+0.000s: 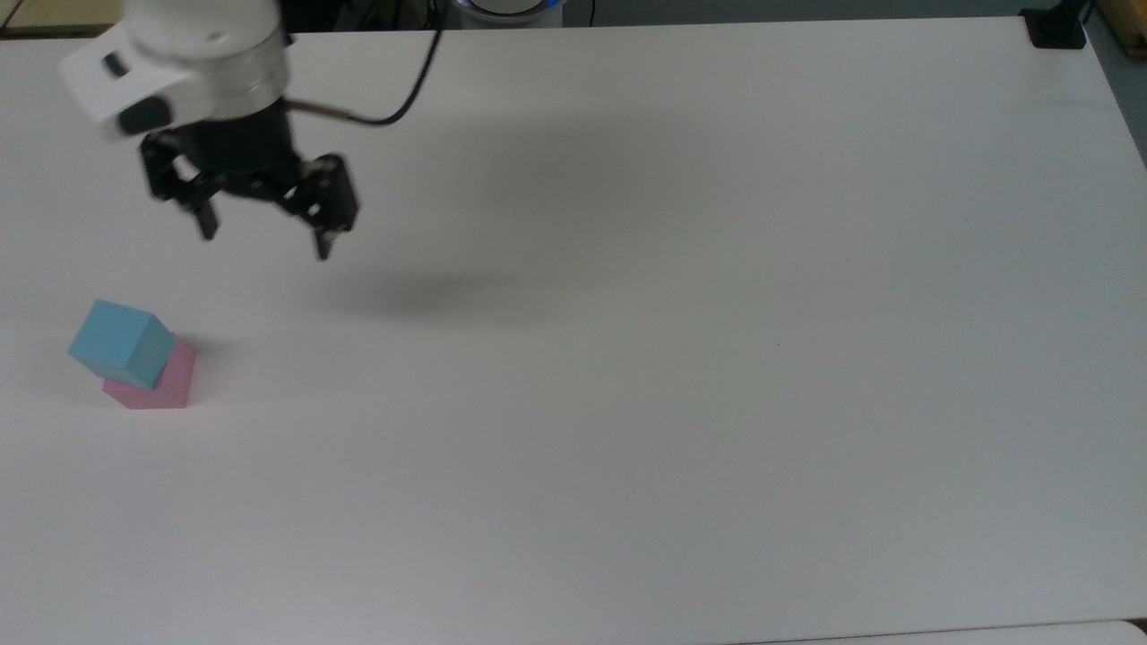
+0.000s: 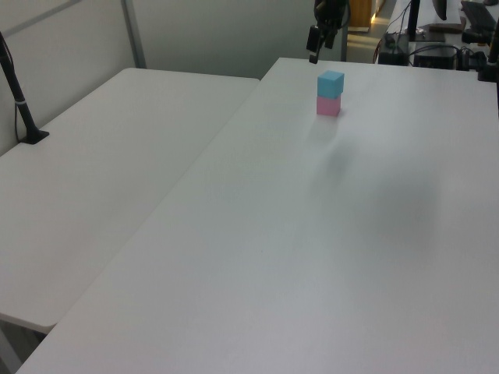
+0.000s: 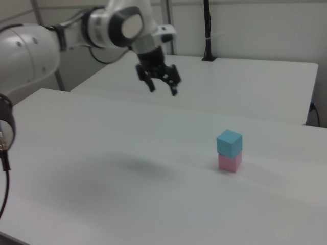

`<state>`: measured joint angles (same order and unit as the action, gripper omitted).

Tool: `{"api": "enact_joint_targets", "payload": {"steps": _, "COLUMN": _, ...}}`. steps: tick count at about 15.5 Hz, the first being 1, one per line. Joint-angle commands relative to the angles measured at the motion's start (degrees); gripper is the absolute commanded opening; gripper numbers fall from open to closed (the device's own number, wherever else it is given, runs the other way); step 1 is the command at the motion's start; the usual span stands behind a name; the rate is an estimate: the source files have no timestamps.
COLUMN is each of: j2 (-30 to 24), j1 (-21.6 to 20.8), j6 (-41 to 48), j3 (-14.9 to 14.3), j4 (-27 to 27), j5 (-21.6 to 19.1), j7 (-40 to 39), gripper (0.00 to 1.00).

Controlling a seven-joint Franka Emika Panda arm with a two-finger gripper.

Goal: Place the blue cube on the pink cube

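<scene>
The blue cube point(image 1: 121, 343) rests on top of the pink cube point(image 1: 163, 385), turned a little against it, near the top view's left edge. The same stack stands with the blue cube point(image 2: 330, 82) over the pink cube point(image 2: 328, 106) in the left view, and the blue cube point(image 3: 229, 142) over the pink cube point(image 3: 229, 162) in the right view. My gripper point(image 1: 265, 239) hangs open and empty, high above the table and to the right of the stack in the top view. The gripper point(image 3: 163, 89) is up and left of the cubes in the right view.
The white table point(image 1: 681, 358) is wide and bare. A second white table point(image 2: 101, 179) adjoins it in the left view, with a black post point(image 2: 22, 109) clamped on it. A black clamp point(image 1: 1056, 27) sits at the top view's far right corner.
</scene>
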<state>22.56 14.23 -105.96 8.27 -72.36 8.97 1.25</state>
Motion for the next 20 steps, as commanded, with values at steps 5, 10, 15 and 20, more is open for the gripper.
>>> {"api": "enact_joint_targets", "payload": {"steps": 5, "j2": -17.64, "j1": -4.30, "j6": 12.16, "j3": 3.33, "j4": -15.01, "j5": -0.44, "j7": 3.06, "gripper": 1.00}}
{"api": "enact_joint_targets", "payload": {"steps": 10, "j2": -19.31, "j1": -4.56, "j6": 14.20, "j3": 3.15, "j4": -15.18, "j5": -5.37, "j7": 3.06, "gripper": 1.00}}
{"api": "enact_joint_targets", "payload": {"steps": 15, "j2": -19.14, "j1": -5.70, "j6": 13.85, "j3": 3.15, "j4": -15.18, "j5": -4.84, "j7": 4.11, "gripper": 1.00}}
{"api": "enact_joint_targets", "payload": {"steps": 20, "j2": -19.40, "j1": -16.13, "j6": 15.25, "j3": -4.20, "j4": -15.10, "j5": -4.40, "j7": 7.19, "gripper": 1.00}}
